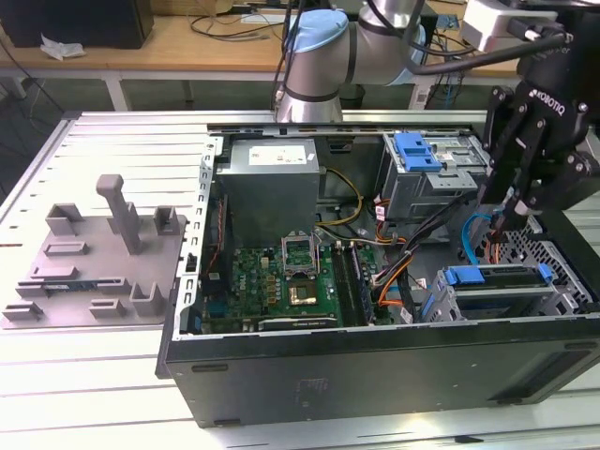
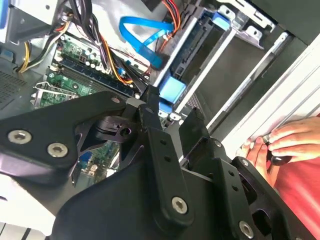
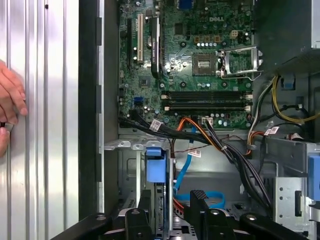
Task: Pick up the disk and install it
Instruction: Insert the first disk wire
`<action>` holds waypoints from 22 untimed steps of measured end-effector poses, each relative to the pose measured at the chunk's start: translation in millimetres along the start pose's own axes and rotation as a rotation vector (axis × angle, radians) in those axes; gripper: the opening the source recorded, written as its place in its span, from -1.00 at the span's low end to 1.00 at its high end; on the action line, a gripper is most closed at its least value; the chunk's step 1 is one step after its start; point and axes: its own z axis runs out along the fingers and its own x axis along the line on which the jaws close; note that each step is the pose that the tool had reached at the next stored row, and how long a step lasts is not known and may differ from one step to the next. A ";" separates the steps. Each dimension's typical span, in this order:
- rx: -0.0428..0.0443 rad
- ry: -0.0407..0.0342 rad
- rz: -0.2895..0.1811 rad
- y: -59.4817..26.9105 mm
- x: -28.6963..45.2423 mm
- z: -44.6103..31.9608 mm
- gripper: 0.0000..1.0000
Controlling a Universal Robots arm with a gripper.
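In the exterior view an open black metal computer case lies on its side on the ribbed silver bench; a grey plastic fixture plate with upright posts sits on the bench just beside the case, on the exterior view's left; the arm's black hand hangs over the case's corner on the exterior view's right; just under it the disk, a grey metal slab framed by a blue plastic rail, sits in the drive bay inside the case; a green motherboard fills the middle of the case.

In the second wrist view the hand shows two black fingers standing apart with nothing between them; beyond them, inside the case, a flat blue cable loops above the bay; a person's fingers rest on the bench outside the case wall.

In the first wrist view the hand is again spread and empty; the disk is seen edge-on by its blue rail, in the bay next to the case wall, close to the fingertips; the motherboard lies deeper in the case; the person's fingers lie on the bench outside the case.
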 end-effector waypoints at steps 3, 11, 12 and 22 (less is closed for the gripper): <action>-0.0003 0.0045 0.004 -4.7 -4.9 -0.4 -0.11; -0.0019 0.0097 0.024 -23.3 -13.1 -1.3 -0.11; -0.0022 0.0099 0.027 -26.3 -13.8 -1.4 -0.11; -0.0115 0.0084 0.140 -41.6 -18.1 0.6 -0.11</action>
